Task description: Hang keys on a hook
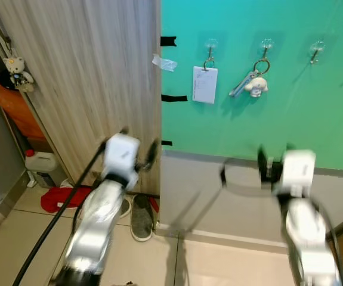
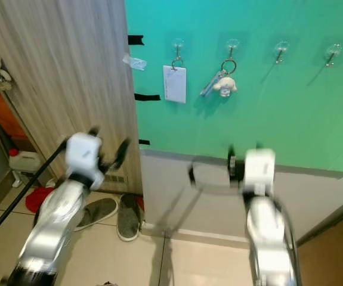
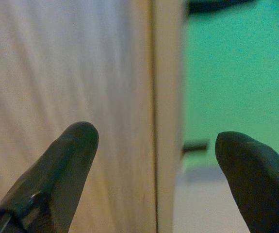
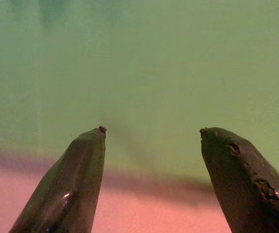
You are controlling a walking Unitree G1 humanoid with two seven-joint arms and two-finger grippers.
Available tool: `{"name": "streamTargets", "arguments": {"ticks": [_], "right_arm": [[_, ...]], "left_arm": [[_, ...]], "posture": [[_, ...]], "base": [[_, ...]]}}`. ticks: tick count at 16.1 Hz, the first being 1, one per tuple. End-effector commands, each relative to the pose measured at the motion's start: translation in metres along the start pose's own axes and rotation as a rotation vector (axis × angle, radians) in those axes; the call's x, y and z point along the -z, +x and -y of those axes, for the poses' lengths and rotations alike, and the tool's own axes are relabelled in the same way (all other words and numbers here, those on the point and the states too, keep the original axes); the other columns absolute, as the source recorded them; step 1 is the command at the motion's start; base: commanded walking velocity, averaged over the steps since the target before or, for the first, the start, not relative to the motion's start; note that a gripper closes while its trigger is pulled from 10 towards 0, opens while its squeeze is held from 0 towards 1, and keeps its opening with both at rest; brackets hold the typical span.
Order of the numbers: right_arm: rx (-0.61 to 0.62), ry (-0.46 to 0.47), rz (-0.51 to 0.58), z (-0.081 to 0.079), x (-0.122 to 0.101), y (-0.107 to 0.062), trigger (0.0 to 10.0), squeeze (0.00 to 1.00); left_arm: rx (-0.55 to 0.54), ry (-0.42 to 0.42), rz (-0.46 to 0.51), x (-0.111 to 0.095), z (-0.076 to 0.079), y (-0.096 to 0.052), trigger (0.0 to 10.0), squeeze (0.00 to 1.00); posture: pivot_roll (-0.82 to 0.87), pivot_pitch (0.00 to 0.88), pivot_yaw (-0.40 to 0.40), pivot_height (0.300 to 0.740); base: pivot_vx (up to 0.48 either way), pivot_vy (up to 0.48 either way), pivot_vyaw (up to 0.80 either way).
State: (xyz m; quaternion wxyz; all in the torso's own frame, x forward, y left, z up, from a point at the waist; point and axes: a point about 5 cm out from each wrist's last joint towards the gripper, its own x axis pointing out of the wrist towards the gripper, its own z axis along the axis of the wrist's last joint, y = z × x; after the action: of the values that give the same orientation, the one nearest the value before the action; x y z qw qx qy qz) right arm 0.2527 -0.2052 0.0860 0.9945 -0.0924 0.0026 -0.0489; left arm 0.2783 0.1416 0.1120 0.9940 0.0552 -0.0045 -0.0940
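Note:
A bunch of keys [image 1: 250, 83] with a small white plush charm hangs from the second clear hook [image 1: 266, 44] on the green wall. A white card [image 1: 205, 84] hangs from the first hook [image 1: 210, 45]. A third hook [image 1: 317, 49] further right is bare. My left gripper [image 1: 138, 143] is raised in front of the wooden panel's edge, open and holding nothing; its fingers [image 3: 76, 145] frame that edge in the left wrist view. My right gripper [image 1: 272, 156] is below the keys, facing the green wall, open with nothing between its fingertips [image 4: 93, 145].
A tall wooden panel [image 1: 93, 77] stands left of the green wall [image 1: 290, 113], which carries strips of black tape [image 1: 173, 98]. On the floor lie grey shoes [image 1: 141, 217], a red cloth [image 1: 61, 198] and a white jug [image 1: 40, 164]. A small plush toy [image 1: 17, 70] hangs far left.

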Motion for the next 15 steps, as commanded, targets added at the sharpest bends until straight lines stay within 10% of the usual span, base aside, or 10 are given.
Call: {"name": "streamTargets", "arguments": {"ticks": [1,15], "right_arm": [[0.004,0.012,-0.037,0.000,0.006,-0.003,10.0,0.00],[-0.117,0.074,-0.077,-0.025,0.017,0.000,10.0,0.00]], "left_arm": [[-0.002,-0.005,-0.020,0.007,-0.005,-0.005,10.0,0.00],[0.060,0.026,-0.021,0.018,0.000,-0.008,10.0,0.00]], "posture": [[0.00,0.000,-0.014,0.740],[0.01,0.000,-0.013,0.612]], "base": [[0.000,0.000,0.00],[0.000,-0.103,-0.06]]}}
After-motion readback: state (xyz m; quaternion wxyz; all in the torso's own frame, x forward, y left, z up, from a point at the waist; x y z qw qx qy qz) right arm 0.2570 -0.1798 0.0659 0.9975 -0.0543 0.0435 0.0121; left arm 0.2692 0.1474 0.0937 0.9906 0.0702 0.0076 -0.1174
